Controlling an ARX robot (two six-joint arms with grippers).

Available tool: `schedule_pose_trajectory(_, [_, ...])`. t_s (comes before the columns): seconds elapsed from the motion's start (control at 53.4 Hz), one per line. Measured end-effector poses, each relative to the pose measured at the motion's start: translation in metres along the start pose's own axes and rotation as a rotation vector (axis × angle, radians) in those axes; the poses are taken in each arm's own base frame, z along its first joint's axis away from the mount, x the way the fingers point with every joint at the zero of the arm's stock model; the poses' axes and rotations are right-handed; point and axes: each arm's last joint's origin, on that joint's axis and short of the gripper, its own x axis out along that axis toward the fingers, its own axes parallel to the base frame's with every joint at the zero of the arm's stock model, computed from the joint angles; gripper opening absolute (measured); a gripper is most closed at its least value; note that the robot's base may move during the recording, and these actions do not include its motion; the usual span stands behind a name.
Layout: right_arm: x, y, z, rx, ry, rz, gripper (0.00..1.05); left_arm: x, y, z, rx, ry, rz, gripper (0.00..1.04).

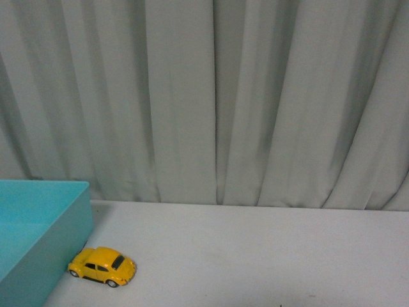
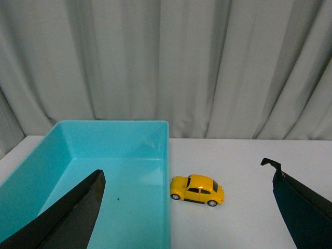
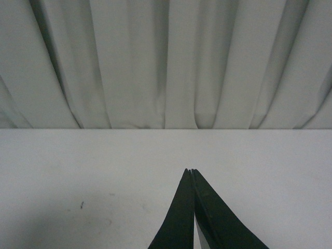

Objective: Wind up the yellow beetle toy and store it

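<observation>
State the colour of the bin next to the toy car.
The bin is turquoise, clearest in the left wrist view.

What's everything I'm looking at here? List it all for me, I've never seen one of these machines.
yellow beetle toy: one, glossy yellow with dark windows, on its wheels on the table, close beside the bin's outer wall.
bin: one, turquoise, open-topped, on the table's left side.
table: one, white, under everything.
curtain: one, pale grey, pleated, hanging behind the table.
left gripper: one, black, open, facing the bin and toy.
right gripper: one, black, shut, over the table.
</observation>
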Motion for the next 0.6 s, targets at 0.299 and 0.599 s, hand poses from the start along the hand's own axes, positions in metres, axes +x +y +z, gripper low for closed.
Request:
schedule_pose_trajectory(0.299, [-0.004, 0.000, 0.003, 0.000, -0.038, -0.006, 0.02, 0.000, 0.000, 0.000, 0.000, 0.000, 0.000, 0.98])
schedule_pose_trajectory(0.599, [-0.004, 0.000, 0.003, 0.000, -0.038, -0.006, 0.98, 0.049, -0.004, 0.038, -0.211, 0.176, 0.358, 0.98])
